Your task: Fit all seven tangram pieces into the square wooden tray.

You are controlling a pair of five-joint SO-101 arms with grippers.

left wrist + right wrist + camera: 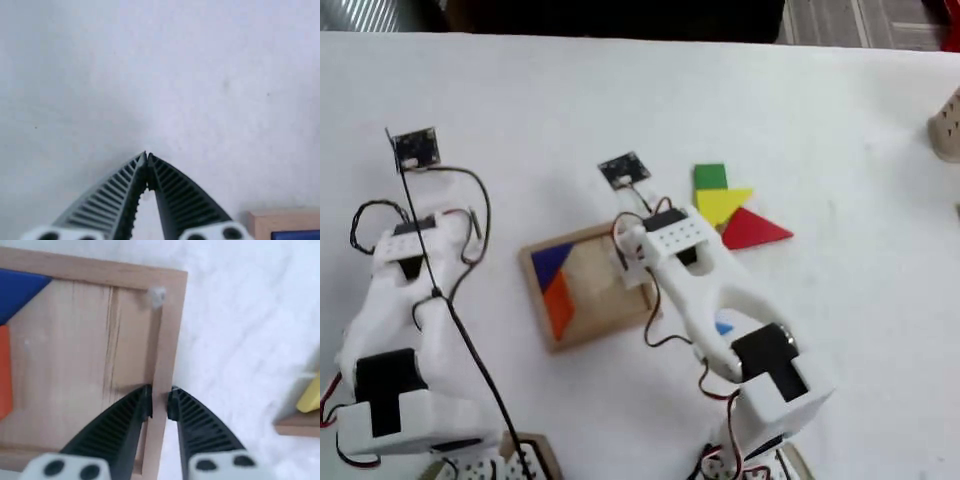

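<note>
The square wooden tray (535,262) lies mid-table with a blue piece (550,262) and an orange piece (558,300) inside along its left side. My right gripper (159,402) stands at the tray's right wall (165,355), one finger inside and one outside, shut on it. Green (710,177), yellow (722,203) and red (752,230) pieces lie on the table to the right of the tray. A light blue piece (723,327) peeks out beside the right arm. My left gripper (146,157) is shut and empty over bare table left of the tray, whose corner (280,220) shows nearby.
A beige perforated object (947,125) stands at the table's right edge. Bare table lies at the front between the arm bases. Cables trail from both arms. Bare white table lies at the back and far left.
</note>
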